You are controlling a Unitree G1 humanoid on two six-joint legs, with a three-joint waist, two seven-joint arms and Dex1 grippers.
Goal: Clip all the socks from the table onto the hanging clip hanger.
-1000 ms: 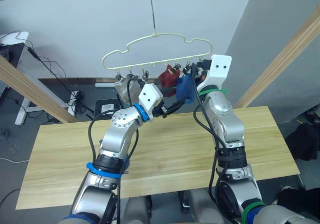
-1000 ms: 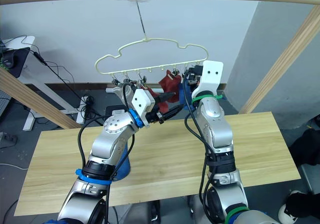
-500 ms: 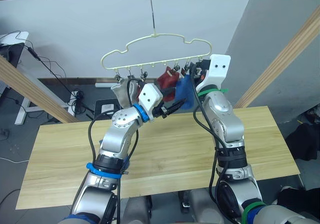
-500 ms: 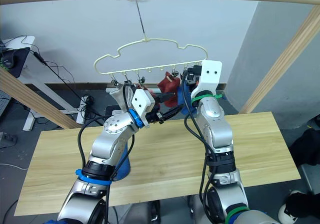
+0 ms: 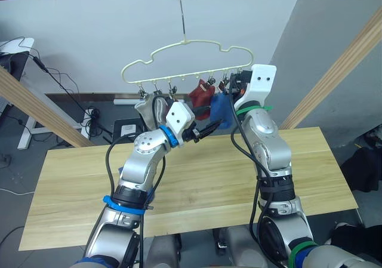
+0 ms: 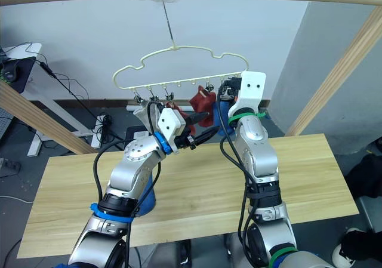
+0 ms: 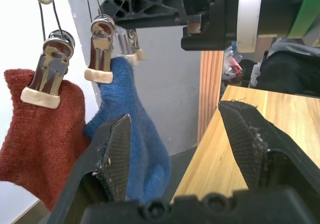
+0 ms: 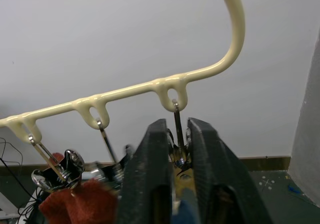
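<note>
the pale yellow-green wire clip hanger hangs above the light wooden plank table. right gripper pinches its end metal clip; left gripper gapes beside the clipped blue sock.

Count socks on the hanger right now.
4 visible: a grey sock at the left clips, two red socks mid-row, a blue sock beside it by the right claw. Arms may hide more.

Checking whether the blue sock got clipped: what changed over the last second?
Little changed. The left gripper stays open beside the blue sock, which hangs from its clip. The right gripper closes further on the end clip of the clip hanger.
</note>
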